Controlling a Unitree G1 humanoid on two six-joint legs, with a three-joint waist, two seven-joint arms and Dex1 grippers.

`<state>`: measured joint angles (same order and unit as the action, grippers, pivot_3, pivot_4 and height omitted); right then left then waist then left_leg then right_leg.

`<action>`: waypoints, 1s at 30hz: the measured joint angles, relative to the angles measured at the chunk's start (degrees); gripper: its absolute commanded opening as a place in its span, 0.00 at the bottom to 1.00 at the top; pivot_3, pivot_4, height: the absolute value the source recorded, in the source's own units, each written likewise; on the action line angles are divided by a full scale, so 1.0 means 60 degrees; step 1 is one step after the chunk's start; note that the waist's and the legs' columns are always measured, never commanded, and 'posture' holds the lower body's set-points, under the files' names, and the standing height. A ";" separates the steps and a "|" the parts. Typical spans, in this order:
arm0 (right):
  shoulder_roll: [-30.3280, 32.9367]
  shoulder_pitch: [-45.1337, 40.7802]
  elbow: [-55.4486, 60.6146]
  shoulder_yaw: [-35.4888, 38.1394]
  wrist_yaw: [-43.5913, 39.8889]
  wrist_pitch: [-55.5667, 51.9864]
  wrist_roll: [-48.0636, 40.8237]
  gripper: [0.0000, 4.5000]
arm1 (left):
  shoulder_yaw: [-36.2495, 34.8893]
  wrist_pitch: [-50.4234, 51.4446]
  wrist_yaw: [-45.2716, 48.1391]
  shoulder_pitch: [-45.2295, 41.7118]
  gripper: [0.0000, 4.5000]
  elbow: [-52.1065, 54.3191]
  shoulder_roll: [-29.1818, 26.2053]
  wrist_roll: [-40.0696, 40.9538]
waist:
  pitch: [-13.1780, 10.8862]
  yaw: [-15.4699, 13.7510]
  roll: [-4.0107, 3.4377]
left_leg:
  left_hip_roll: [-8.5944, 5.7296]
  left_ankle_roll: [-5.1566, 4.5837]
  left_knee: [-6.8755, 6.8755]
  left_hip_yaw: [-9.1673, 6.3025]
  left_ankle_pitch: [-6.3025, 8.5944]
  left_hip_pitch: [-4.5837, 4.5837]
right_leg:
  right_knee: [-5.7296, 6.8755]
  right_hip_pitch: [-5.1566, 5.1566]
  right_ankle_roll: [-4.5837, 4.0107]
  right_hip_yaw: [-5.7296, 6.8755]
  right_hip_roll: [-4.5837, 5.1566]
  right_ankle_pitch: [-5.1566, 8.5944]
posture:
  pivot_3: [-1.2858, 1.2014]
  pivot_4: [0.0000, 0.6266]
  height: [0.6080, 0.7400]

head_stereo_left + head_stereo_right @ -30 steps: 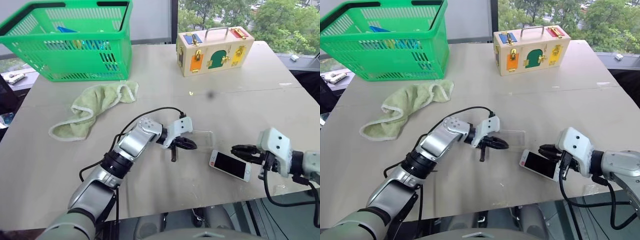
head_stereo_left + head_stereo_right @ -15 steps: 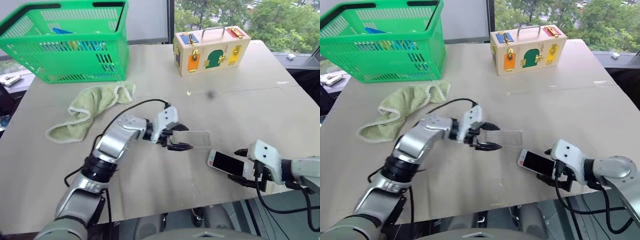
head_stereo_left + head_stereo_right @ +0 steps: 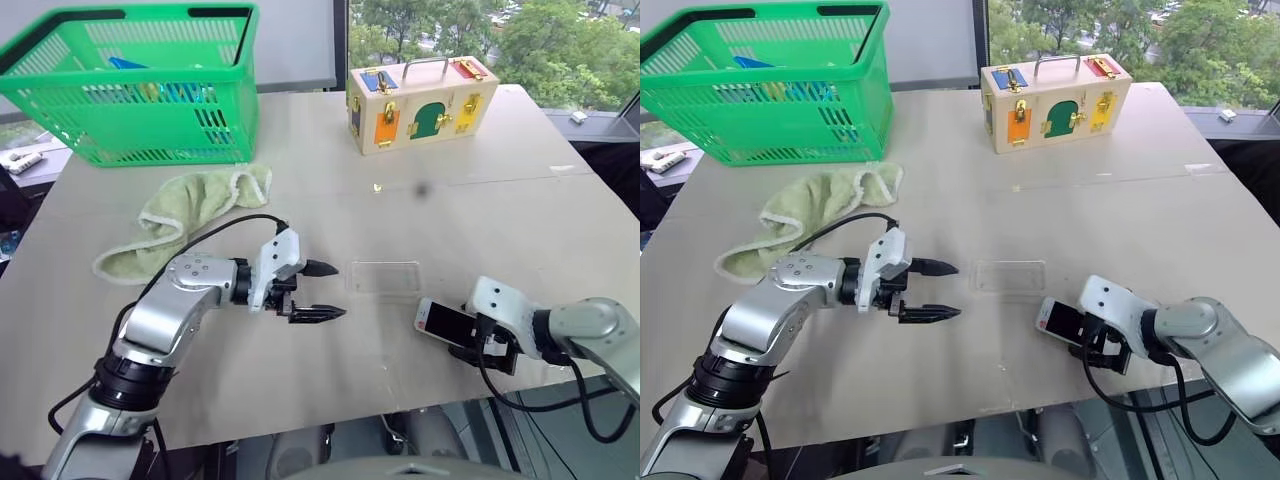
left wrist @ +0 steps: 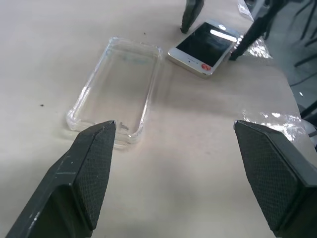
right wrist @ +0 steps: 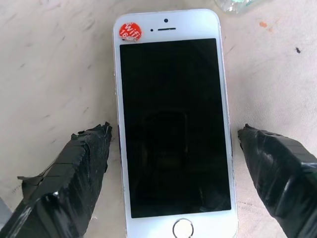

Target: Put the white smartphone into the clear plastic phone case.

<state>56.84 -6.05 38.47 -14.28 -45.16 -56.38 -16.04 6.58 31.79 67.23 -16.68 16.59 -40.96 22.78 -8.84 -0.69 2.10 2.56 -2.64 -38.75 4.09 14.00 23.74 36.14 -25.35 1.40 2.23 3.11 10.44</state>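
Nearest the front edge of the pale surface, at about four o'clock, the white smartphone lies flat and screen up, a small red sticker at its top corner. The right claw hangs over it with its two black fingers spread wide, one on each long side of the phone and neither pressing it, so it has hold of nothing. Just beyond the phone, toward the middle of the surface, the clear plastic phone case lies open side up, close to the phone but apart from it. At about eight o'clock the left claw points across at the case, its fingers splayed wide and empty, stopping short of the case's near end. Farther back, at ten o'clock, a crumpled pale green cloth lies loose. At eleven o'clock stands a green plastic basket, and at one o'clock a wooden latch box with coloured panels.
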 measured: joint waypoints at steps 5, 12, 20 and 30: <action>0.0000 -0.0169 0.0173 -0.0507 0.0073 0.0009 0.0257 0.63 | -0.0535 -0.0507 -0.0196 0.0717 0.88 0.0138 0.0013 0.0221 | 0.0061 0.0061 0.0070 | 0.0032 0.0003 0.0009 -0.0003 0.0002 -0.0017 | 0.0000 0.0002 -0.0004 0.0025 -0.0006 0.0000 | 0.52 0.24 1.00; 0.0250 -0.0027 -0.0208 0.0041 -0.0417 0.1036 0.0161 0.63 | -0.1019 -0.1244 0.0051 0.1664 0.88 -0.0020 0.0053 0.0580 | 0.0044 -0.0026 0.0032 | 0.0023 0.0043 -0.0009 0.0012 0.0024 0.0002 | -0.0029 0.0000 -0.0003 0.0034 0.0026 0.0000 | 0.52 0.24 1.00; 0.0355 -0.3302 -0.0943 0.0021 -0.1840 0.1263 -0.0259 0.62 | -0.1021 -0.2117 0.0485 0.2301 0.88 -0.0786 0.0057 0.0610 | -0.0039 0.0002 -0.0098 | 0.0020 0.0002 0.0030 0.0038 0.0002 0.0024 | -0.0015 -0.0051 -0.0012 0.0030 0.0016 -0.0009 | 0.52 0.24 1.00; -0.1692 -0.6203 -0.4240 -0.3194 -0.2638 0.2222 0.1781 0.62 | -0.1049 -0.2660 0.0253 0.2588 0.88 -0.1003 0.0145 0.0557 | -0.0044 0.0012 -0.0106 | 0.0001 0.0003 0.0055 0.0058 0.0002 0.0040 | -0.0036 -0.0061 -0.0022 0.0021 0.0016 -0.0012 | 0.52 0.24 1.00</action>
<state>46.69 -43.27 13.02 -33.45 -60.99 -43.04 -5.35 0.29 15.83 68.75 -1.15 10.57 -40.09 26.13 -9.10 -0.62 1.47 2.57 -2.62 -38.42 4.44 14.01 23.98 35.92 -25.71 1.27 2.36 3.20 10.37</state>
